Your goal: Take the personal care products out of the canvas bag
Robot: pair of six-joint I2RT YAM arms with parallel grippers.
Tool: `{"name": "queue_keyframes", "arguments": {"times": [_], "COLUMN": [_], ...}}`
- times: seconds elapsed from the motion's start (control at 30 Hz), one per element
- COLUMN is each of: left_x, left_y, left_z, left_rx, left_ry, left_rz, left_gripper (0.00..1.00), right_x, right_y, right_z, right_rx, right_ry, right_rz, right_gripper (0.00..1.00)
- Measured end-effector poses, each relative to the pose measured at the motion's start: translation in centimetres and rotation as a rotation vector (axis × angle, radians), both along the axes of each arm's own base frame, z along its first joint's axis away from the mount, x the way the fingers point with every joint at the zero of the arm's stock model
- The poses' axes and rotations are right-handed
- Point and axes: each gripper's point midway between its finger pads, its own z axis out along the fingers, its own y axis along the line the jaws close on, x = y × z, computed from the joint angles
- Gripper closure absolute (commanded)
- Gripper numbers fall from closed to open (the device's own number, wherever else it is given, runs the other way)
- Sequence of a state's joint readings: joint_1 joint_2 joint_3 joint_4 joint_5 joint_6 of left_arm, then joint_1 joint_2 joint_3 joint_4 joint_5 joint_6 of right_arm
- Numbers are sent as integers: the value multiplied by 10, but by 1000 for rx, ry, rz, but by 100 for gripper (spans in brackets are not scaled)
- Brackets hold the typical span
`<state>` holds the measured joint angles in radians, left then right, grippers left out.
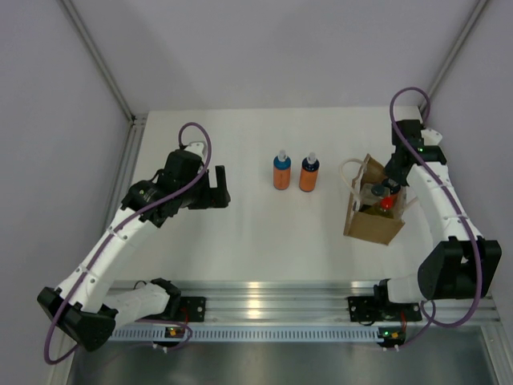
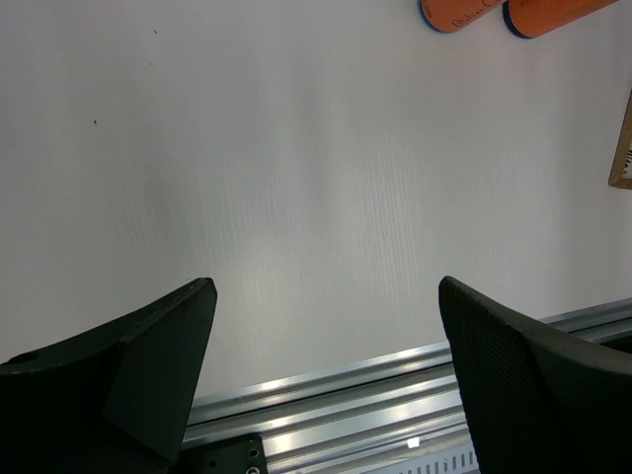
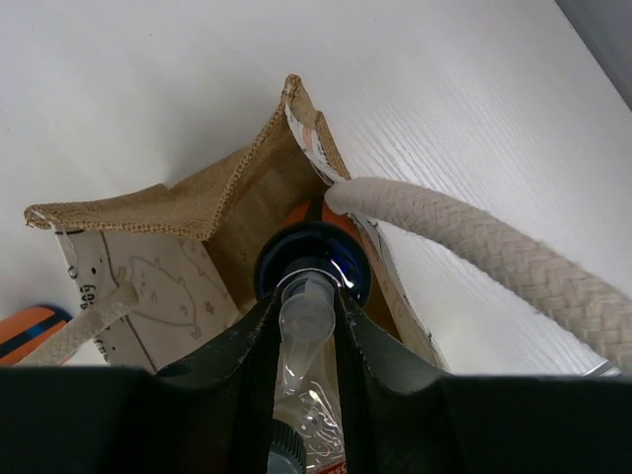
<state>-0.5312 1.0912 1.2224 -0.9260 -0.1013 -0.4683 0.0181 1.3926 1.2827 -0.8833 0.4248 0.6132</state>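
The tan canvas bag [image 1: 370, 220] stands on the right of the table, its cream handle [image 3: 474, 242] looping past my right gripper. My right gripper [image 3: 308, 296] reaches down into the bag [image 3: 227, 188], shut on the clear spout of an orange bottle with a dark blue cap [image 3: 348, 269]. A clear bottle [image 3: 318, 425] lies just under the fingers. From above, a red cap [image 1: 387, 203] shows inside the bag beside the right gripper [image 1: 393, 183]. Two orange bottles [image 1: 281, 172] [image 1: 309, 173] stand upright mid-table. My left gripper [image 1: 218, 186] hangs open, left of them, holding nothing.
The aluminium rail [image 2: 395, 380] runs along the table's near edge below my left gripper [image 2: 326, 296]. Both orange bottles [image 2: 454, 10] [image 2: 553, 12] show at the top of the left wrist view, with a corner of the bag [image 2: 622, 148] at its right edge.
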Motion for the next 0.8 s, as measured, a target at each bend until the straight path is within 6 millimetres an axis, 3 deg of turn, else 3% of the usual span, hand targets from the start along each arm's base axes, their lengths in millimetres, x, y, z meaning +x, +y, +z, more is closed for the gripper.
{"name": "queue_keyframes", "arguments": {"times": [0.13,0.23,0.27,0.37,0.63,0.8], "left_x": [0,0,0,0,0,1], "left_y": [0,0,0,0,0,1], "left_z": [0,0,0,0,0,0], "left_rx": [0,0,0,0,0,3], "left_ry": [0,0,0,0,0,-2], "left_rz": [0,0,0,0,1,4], "left_gripper": [1,2,2,2,2,2], "right_x": [1,3,4,4,4,8], "right_y": [0,-1,-1,-1,1,1], "right_z": [0,0,0,1,5,24], "right_rx": [-1,-7,-8,-10,-13,-22], "right_ry": [-5,-12,-16,-17,-5,-33], "right_rz": [0,-2,-2,3,42,70], "right_gripper": [73,82,90,100,100,100]}}
